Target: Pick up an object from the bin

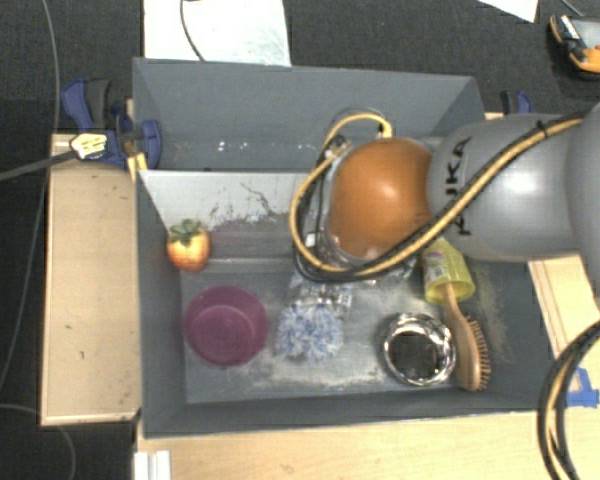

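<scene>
Just right of the purple cup (225,323), on the floor of the bin (280,118), lies a small crumpled bundle (310,336), speckled blue and white, soft-looking and ragged at its edges. It is a squat lump with no clear long axis, so I cannot tell which way it points. No writing shows on it. The gripper (322,286) hangs directly over the bundle's far edge, right of the cup and a little farther back, tucked under the arm's orange cover (380,198) and a loop of yellow-and-black cable (305,208). How wide it stands I cannot tell, nor whether it touches the bundle. Dark letters run across the arm's grey shell (458,183) (a K and a U can be made out; the cable crosses the rest). Farther right of the cup sit a shiny metal cup (417,348), a wooden brush (470,348) and a yellow bottle (448,273). Behind the cup, to its left, rests a small red-and-yellow apple (188,248).
</scene>
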`<state>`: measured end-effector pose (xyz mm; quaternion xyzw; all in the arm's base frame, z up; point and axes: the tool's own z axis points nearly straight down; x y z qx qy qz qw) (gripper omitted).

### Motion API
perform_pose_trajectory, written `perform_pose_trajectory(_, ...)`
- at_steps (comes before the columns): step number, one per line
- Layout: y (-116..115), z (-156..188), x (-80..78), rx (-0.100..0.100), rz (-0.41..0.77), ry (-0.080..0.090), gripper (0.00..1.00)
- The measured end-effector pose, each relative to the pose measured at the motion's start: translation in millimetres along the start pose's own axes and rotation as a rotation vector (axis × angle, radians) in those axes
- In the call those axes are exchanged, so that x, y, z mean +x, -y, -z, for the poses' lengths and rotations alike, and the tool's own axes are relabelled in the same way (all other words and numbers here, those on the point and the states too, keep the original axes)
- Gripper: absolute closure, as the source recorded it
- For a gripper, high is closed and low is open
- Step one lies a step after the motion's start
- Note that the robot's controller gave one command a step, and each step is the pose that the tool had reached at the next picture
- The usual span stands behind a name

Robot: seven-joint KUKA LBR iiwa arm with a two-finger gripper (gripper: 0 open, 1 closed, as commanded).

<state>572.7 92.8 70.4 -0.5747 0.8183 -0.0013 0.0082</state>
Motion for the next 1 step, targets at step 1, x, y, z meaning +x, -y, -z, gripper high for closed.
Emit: perform_pose_trajectory(1, -0.4, 16.2, -0.2, 0.000, -0.004, 0.001, 1.00)
